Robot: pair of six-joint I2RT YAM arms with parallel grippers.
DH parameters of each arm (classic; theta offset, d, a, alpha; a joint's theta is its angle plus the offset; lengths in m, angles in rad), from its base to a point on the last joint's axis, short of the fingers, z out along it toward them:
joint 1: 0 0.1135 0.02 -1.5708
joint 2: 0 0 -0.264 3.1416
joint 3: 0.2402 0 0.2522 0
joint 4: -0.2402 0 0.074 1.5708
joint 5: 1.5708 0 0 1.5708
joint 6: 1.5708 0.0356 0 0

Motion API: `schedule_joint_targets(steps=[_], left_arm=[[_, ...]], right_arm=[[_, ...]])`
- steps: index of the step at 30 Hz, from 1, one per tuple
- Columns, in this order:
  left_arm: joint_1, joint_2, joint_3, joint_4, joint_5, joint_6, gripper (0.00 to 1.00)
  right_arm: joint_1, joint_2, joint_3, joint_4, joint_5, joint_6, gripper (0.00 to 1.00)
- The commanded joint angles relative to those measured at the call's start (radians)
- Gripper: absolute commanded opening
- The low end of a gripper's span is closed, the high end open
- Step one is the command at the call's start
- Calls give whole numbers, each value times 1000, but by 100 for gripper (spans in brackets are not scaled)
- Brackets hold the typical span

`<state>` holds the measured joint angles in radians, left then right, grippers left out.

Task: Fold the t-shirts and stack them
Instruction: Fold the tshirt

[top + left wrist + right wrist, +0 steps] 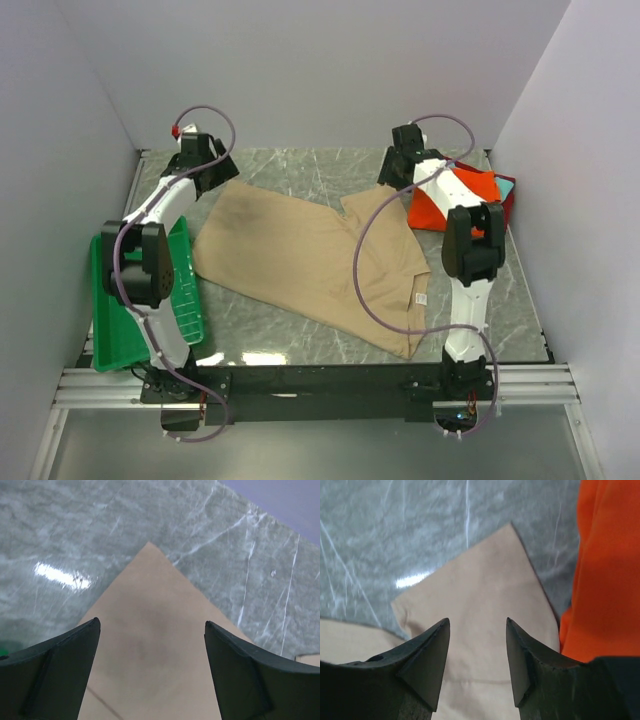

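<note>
Top external alone shows green tray (105,325); wrists: left pincer (151,624) open, right pincer (477,620) closing above tan t-shirt (290,250).

T-shirts: four counted.
- tan shirt (300,255): one, spread flat, lay under both pincers.
- orange shirt (605,570): one, folded, sat just right of right pincer (477,622).
- dark red shirt (508,210): one, further right of same pincer.
- teal shirt (507,183): one, showed only as sliver, same side.

Green tray (110,330): one, lay left of left pincer (150,625), toward its base.

Arms: two, left arm (170,205) and right arm (470,250).

Pincers: two. Fingers (60,665): two per pincer, four total.

Purple cables (365,290): two, one looped behind each pincer.
</note>
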<state>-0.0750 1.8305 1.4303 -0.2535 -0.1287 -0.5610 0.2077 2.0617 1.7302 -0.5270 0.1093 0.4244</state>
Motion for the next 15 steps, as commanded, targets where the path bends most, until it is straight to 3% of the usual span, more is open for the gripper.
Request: schedule_joint_targets(steps=[1, 6, 15], left_arm=[[4, 53, 108, -18, 1, 16, 90], [6, 93, 162, -56, 34, 7, 88], [6, 55, 128, -119, 46, 10, 88]], right_arm=[[-22, 79, 167, -60, 4, 14, 55], [-48, 230, 371, -149, -7, 22, 54], [-77, 331, 445, -194, -31, 43, 53]])
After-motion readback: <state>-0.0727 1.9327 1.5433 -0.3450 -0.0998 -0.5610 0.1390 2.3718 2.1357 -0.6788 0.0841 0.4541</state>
